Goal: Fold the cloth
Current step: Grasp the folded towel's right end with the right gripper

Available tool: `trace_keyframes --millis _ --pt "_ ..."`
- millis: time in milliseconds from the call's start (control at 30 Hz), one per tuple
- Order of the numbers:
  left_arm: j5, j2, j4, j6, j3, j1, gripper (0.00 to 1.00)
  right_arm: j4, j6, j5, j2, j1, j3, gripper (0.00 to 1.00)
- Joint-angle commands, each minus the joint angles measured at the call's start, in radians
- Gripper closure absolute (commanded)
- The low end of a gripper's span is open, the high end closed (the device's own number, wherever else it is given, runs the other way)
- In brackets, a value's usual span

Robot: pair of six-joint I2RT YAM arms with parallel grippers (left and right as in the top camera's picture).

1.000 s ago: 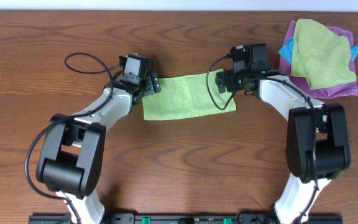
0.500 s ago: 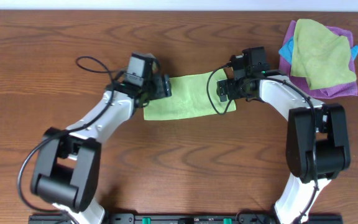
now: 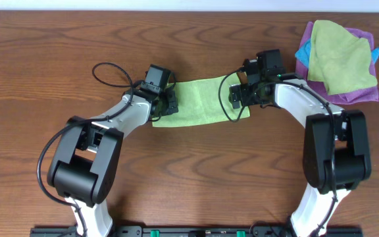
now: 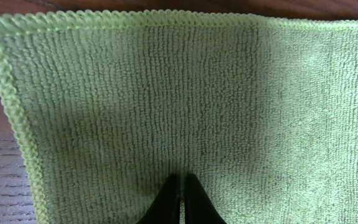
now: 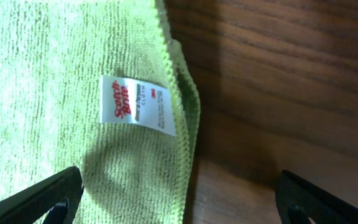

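**Cloth (image 3: 202,102) flat on the counter (image 3: 189,178), a pincer at each short end**

The cloth's long axis runs side to side between the two arms. The left pincer (image 4: 180,198) is over the left end, tips clenched together on the pile; I cannot tell whether they have caught any fabric. The right pincer (image 5: 179,205) hangs spread wide over the right end, near the white tag (image 5: 137,106), grasping nothing. A fold would likely carry one short end along that axis toward the other, and each arm is nearest its own end.
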Motion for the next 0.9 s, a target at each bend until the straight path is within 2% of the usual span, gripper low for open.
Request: trace_keyframes --millis 0,67,133,167,333,533,567,600,633,733,767,800,867 --pt "-0.022 0.058 -0.006 -0.023 0.01 0.002 0.94 -0.021 0.0 -0.055 -0.004 0.005 0.006 0.03" --pt "-0.022 0.065 -0.007 -0.023 0.01 0.002 0.94 -0.021 0.0 -0.069 -0.004 0.008 0.006 0.06" --pt "-0.022 0.066 -0.007 -0.023 0.01 0.002 0.94 -0.021 0.0 -0.076 -0.004 0.016 0.006 0.21" --pt "-0.022 0.066 -0.007 -0.023 0.01 0.002 0.94 -0.021 0.0 -0.079 -0.004 0.022 0.006 0.25" --pt "-0.022 0.066 -0.007 -0.023 0.01 0.002 0.94 -0.028 0.0 -0.073 -0.003 0.059 0.004 0.3" --pt "-0.022 0.066 -0.007 -0.023 0.01 0.002 0.94 -0.03 0.007 -0.049 -0.003 0.087 0.004 0.51" --pt "-0.022 0.066 -0.007 -0.023 0.01 0.002 0.94 -0.032 0.016 -0.032 -0.003 0.088 0.004 0.52" --pt "-0.022 0.066 -0.007 -0.023 0.01 0.002 0.94 -0.033 0.027 -0.011 -0.003 0.089 0.004 0.57" --pt "-0.022 0.066 -0.007 -0.023 0.01 0.002 0.94 -0.035 0.038 0.011 -0.003 0.089 0.004 0.67" --pt "-0.022 0.066 -0.007 -0.023 0.01 0.002 0.94 -0.035 0.053 0.075 -0.003 0.089 0.004 0.84" --pt "-0.022 0.066 -0.007 -0.023 0.01 0.002 0.94 -0.033 0.053 0.108 -0.003 0.089 0.004 0.95" --pt "-0.021 0.066 -0.007 -0.023 0.01 0.002 0.94 -0.031 0.053 0.129 -0.003 0.089 0.004 0.99" --pt "-0.022 0.066 -0.007 -0.023 0.01 0.002 0.94 -0.026 0.052 0.144 -0.003 0.089 0.004 0.99"
